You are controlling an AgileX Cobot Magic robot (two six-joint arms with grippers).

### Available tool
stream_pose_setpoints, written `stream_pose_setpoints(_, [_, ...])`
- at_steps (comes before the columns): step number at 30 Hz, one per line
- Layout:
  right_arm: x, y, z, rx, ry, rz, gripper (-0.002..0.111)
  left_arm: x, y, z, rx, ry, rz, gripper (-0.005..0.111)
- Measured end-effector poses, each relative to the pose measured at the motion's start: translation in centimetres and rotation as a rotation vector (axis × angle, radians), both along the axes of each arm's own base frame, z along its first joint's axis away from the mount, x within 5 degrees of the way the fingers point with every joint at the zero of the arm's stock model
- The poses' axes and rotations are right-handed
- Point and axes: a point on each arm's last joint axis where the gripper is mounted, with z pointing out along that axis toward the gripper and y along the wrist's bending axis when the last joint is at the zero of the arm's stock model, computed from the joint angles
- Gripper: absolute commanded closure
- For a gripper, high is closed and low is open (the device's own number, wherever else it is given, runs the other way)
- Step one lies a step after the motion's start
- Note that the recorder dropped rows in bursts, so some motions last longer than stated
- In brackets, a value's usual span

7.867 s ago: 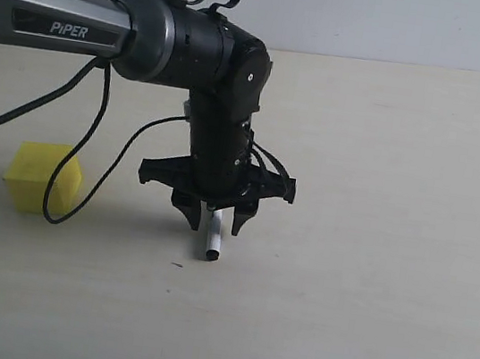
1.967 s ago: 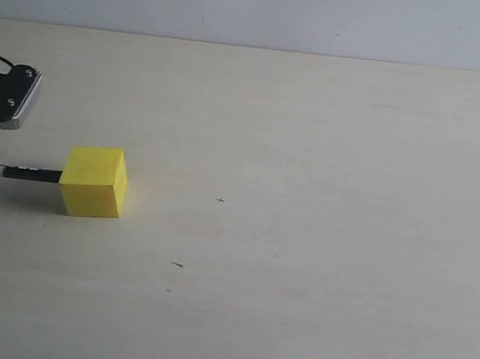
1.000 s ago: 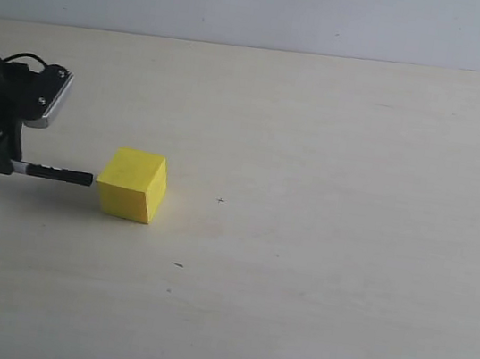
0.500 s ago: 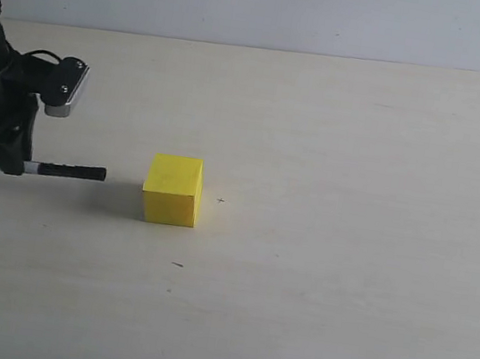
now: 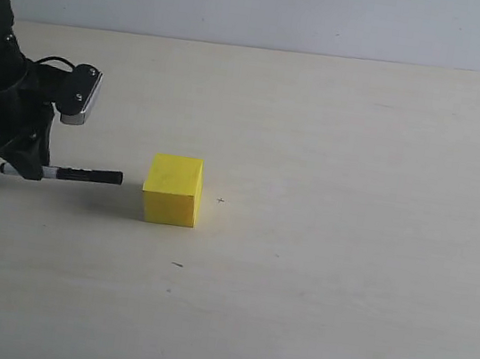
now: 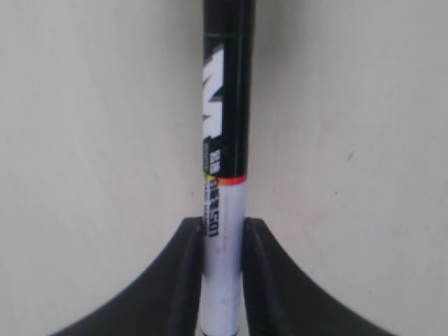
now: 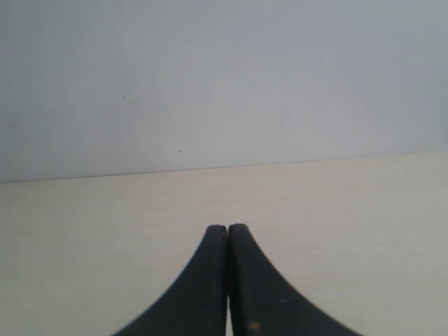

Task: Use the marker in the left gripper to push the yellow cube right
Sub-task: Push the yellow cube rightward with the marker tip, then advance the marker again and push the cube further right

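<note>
On table (image 5: pixel 340 294), left side | left claw (image 5: pixel 16 167) clamped on marker (image 5: pixel 87 175), barrel level, tip pointing right | yellow cube (image 5: pixel 172 189) just right of tip, apart, on its axis | left arm nearer

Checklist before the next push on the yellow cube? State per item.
1. Marker held by left gripper: ok, fingers closed on the barrel.
2. Marker tip touching yellow cube: not ok, a gap shows.
3. Marker aimed at the cube's left side: ok.
4. Table right of the cube free of obstacles: ok in the exterior view.
5. Right gripper out of the path: ok, shut, not in the exterior view.
6. Marker height above table: low, just clear of it.
</note>
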Motion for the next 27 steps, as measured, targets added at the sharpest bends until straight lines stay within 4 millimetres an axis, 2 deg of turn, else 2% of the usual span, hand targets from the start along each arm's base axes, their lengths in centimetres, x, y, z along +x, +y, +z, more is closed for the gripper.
stream_pose_setpoints(7, [0.0,0.0,0.0,0.000,0.000,0.000,0.108,-0.1,-1.2,0.0,-0.007,-0.017,-0.030,0.107])
stream_pose_setpoints(9, [0.0,0.0,0.0,0.000,0.000,0.000,0.108,-0.3,-2.2,0.0,-0.023,-0.013,-0.040,0.107])
stream_pose_setpoints(14, [0.0,0.0,0.0,0.000,0.000,0.000,0.108,-0.4,-6.4,1.3,-0.082,-0.055,-0.104,0.107])
stream_pose_setpoints(16, [0.0,0.0,0.0,0.000,0.000,0.000,0.108,-0.3,-7.2,1.8,-0.089,-0.071,-0.106,0.107])
stream_pose_setpoints(18, [0.0,0.0,0.0,0.000,0.000,0.000,0.108,0.0,-7.2,2.1,-0.082,-0.083,-0.078,0.107])
stream_pose_setpoints(24, [0.0,0.0,0.0,0.000,0.000,0.000,0.108,0.4,-4.4,1.8,-0.014,-0.013,-0.020,0.107])
stream_pose_setpoints(27, [0.0,0.0,0.0,0.000,0.000,0.000,0.108,0.3,-3.9,1.4,0.007,0.027,-0.017,0.107])
